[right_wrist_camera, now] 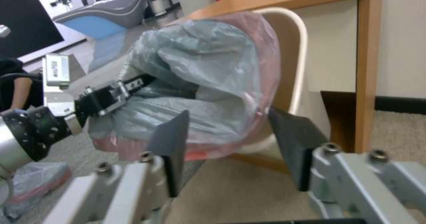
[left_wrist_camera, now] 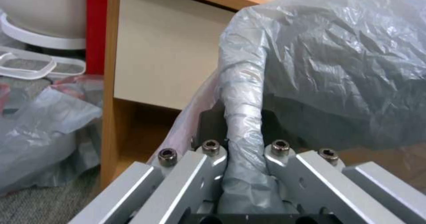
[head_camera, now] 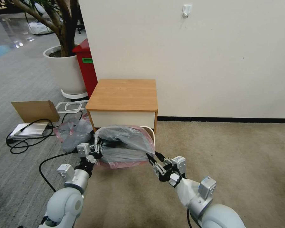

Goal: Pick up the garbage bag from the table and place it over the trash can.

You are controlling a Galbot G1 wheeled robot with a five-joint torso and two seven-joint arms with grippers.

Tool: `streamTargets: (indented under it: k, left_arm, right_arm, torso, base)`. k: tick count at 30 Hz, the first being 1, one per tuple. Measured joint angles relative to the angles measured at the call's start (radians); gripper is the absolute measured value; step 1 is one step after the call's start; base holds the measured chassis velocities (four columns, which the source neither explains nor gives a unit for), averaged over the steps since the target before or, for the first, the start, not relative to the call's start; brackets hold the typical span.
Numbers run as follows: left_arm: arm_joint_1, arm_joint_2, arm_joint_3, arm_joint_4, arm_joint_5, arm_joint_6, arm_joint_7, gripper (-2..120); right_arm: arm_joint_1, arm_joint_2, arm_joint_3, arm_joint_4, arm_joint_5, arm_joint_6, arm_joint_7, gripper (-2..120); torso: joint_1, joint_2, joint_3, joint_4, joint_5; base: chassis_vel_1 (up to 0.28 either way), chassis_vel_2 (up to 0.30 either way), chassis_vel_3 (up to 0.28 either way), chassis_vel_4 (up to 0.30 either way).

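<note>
The garbage bag (head_camera: pixel 126 142), grey with a pink rim, lies crumpled over the cream trash can (head_camera: pixel 151 132), which stands on the floor against the front of the table (head_camera: pixel 123 95). My left gripper (head_camera: pixel 97 150) is at the bag's left side, shut on the trash can's rim with the garbage bag (left_wrist_camera: pixel 244 117) over it. The left gripper (right_wrist_camera: pixel 111 94) also shows reaching into a fold. My right gripper (head_camera: pixel 152 155) is open at the bag's near right corner. Its dark pads (right_wrist_camera: pixel 171 144) stand on either side of the bag's pink edge (right_wrist_camera: pixel 248 117), not touching it. The can's rim (right_wrist_camera: pixel 299 47) is bare on the right.
A heap of grey-and-pink plastic (head_camera: pixel 74 131), black cables (head_camera: pixel 28 141), a cardboard piece (head_camera: pixel 34 110) and clear lids (head_camera: pixel 69 106) lie on the left. A red bin (head_camera: pixel 85 66) and a white planter (head_camera: pixel 65 71) stand behind. Open carpet extends to the right.
</note>
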Motion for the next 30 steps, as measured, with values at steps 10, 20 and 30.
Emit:
streamTargets:
  k: [10,20,30]
  left_arm:
    - [0.013,0.004,0.017,-0.009,0.009,-0.001,0.007,5]
    - [0.022,0.005,0.036,-0.020,0.034,-0.004,0.015,5]
    - [0.030,0.008,0.045,-0.028,0.081,-0.018,0.036,5]
  right_arm:
    - [0.078,0.028,0.038,-0.013,0.017,0.013,0.018,84]
    - [0.124,0.018,0.026,-0.053,-0.006,0.022,0.011,99]
    - [0.173,-0.052,-0.002,-0.048,-0.009,-0.018,0.000,97]
  torso:
    - [0.000,0.000,0.000,0.0002,0.0001]
    - [0.000,0.000,0.000,0.0000,0.0001]
    - [0.000,0.000,0.000,0.0002,0.0001]
  base:
    - [0.000,0.000,0.000,0.000]
    - [0.000,0.000,0.000,0.000]
    - [0.000,0.000,0.000,0.000]
